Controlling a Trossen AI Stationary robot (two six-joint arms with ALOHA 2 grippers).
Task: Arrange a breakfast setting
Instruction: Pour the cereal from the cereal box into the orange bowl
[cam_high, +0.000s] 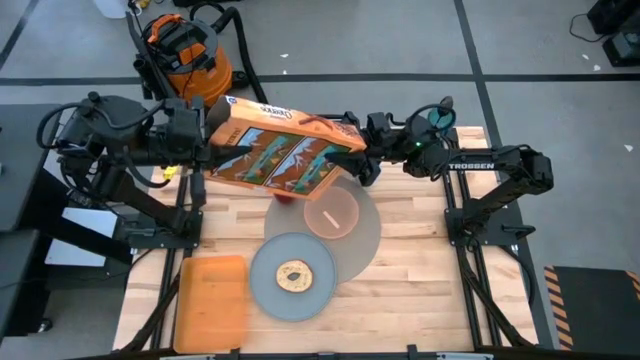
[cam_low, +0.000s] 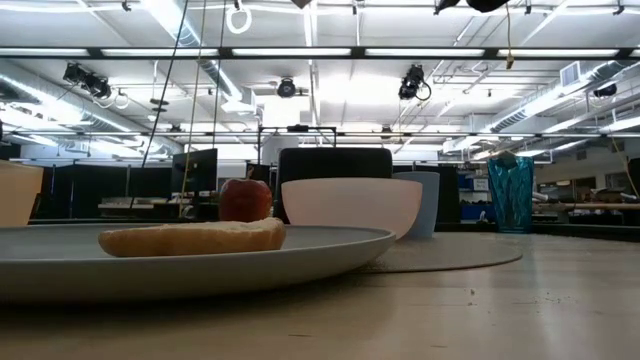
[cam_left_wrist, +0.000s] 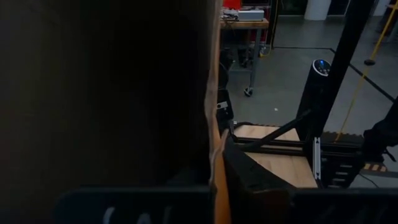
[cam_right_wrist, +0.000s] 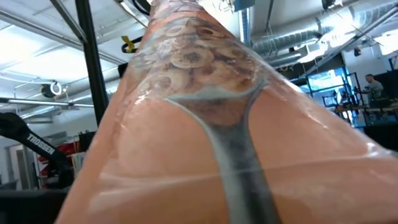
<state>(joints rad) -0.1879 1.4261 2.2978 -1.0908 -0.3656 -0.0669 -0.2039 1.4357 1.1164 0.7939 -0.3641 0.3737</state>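
Cereal box held aloft, left hand and right hand clamping its ends; mat, plate, bowl, apple placed; pouring probably remains.

- The high view looks straight down on the whole table, both arms and the floor around it.
- The low view sits at table-top height, close to the grey plate, facing level into the room.
- The left wrist view is pressed against the cereal box, which blocks most of it.
- The right wrist view is filled by the same box.
- High and low views share the plate, pink bowl and apple.
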